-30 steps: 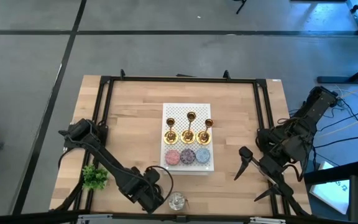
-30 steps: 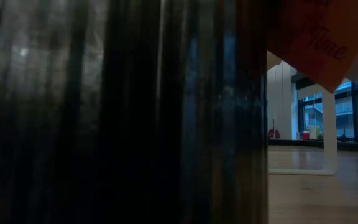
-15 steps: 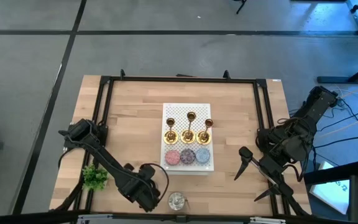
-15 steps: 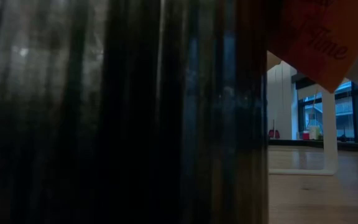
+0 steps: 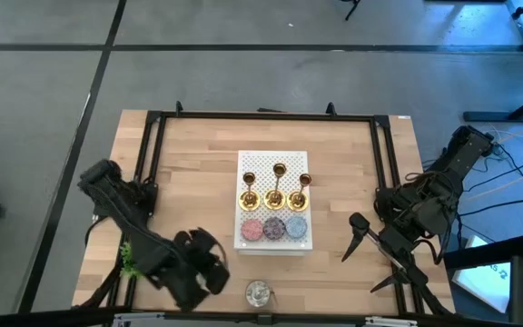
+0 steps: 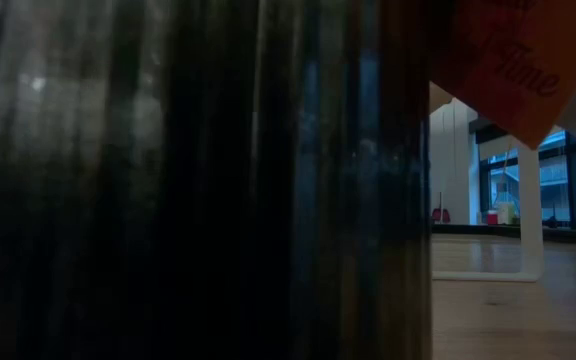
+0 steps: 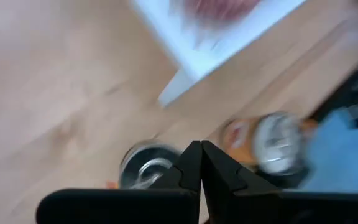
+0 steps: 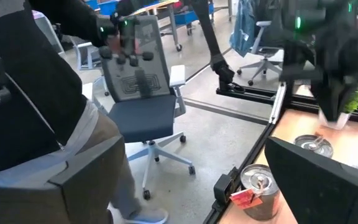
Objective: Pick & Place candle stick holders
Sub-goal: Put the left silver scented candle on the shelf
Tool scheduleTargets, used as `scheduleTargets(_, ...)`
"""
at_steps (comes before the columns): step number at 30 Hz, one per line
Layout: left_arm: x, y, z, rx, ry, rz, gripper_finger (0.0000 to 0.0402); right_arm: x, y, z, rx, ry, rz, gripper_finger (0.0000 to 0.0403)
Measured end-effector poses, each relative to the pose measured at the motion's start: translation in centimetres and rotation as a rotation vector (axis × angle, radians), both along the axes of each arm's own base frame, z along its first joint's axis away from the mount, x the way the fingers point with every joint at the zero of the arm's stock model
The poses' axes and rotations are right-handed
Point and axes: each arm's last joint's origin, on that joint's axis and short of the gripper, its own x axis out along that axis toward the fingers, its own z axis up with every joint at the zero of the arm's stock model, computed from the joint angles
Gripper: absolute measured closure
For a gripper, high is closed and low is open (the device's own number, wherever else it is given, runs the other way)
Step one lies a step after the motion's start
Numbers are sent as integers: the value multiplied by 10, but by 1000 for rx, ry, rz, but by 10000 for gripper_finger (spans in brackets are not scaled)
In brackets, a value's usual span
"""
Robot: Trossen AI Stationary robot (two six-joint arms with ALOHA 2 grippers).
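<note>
Table [image 5: 198, 154] | left gripper [image 5: 209, 272] fingers closed, raised off glass pot [image 5: 259, 292] | right gripper [image 5: 370, 259] open, unmoved

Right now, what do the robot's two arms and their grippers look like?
Both arms are dark, jointed and matte. The left gripper has two black fingers with notched inner edges. The right gripper has long, thin black fingers, and black cables loop along that arm towards its base.
</note>
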Motion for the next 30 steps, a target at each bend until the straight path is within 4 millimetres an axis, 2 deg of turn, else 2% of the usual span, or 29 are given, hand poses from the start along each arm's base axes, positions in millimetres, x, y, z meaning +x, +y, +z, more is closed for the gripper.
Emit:
scheduleTargets(3, -15, 7, 25, -6, -100, -26, 399, 1, -1, 0, -1, -3, -30, 12)
scheduleTargets(5, -21, 12, 36, -18, -93, -102, 399, 1, -1, 0, 1, -1, -58, 12)
scheduleTargets(8, -23, 17, 43, -42, -31, -232, 384, 2, -2, -1, 8, 14, -102, 12)
scheduleTargets(11, -21, 19, 42, -28, 18, -358, 348, 3, -4, -1, 34, 34, -161, 12)
scheduleTargets(16, -17, 14, 33, 163, 76, -618, 262, 4, -5, -1, 60, 52, -236, 12)
scheduleTargets(21, -10, 5, 13, 295, 158, -754, 176, 5, -8, -1, 50, 37, -321, 12)
scheduleTargets(26, 3, -1, -10, 180, 272, -748, 110, 5, -8, -1, 48, 30, -352, 12)
scheduleTargets(30, 9, -4, -20, 171, 313, -767, 80, 5, -8, -1, 45, 31, -354, 12)
